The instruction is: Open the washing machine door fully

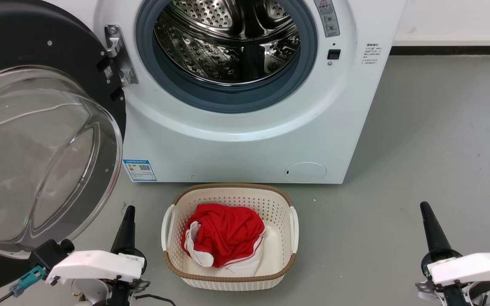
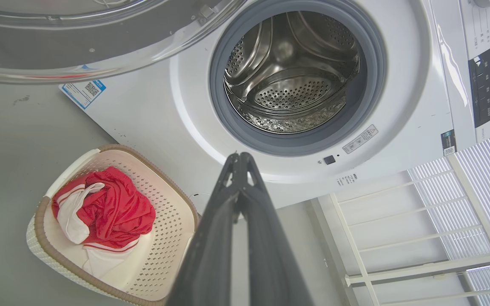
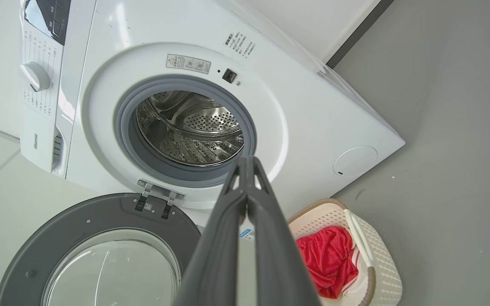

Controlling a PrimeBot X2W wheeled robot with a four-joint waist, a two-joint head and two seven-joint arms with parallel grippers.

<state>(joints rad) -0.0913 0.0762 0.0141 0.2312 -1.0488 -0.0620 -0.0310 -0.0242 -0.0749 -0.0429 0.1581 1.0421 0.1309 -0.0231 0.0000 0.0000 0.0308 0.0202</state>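
Both the left gripper and right gripper sit low, dark fingers pressed together, empty. Round glossy black glass-centred washing machine door stands swung wide off big white front-loading washing machine.

Laundry room: white front-loading washing machine is standing ahead of the left gripper, laundry basket holding red clothing is sitting just right of it on grey floor.

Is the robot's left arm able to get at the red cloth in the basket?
Probably yes: the left gripper sits beside the basket, whose top is open, with nothing between it and the red cloth.
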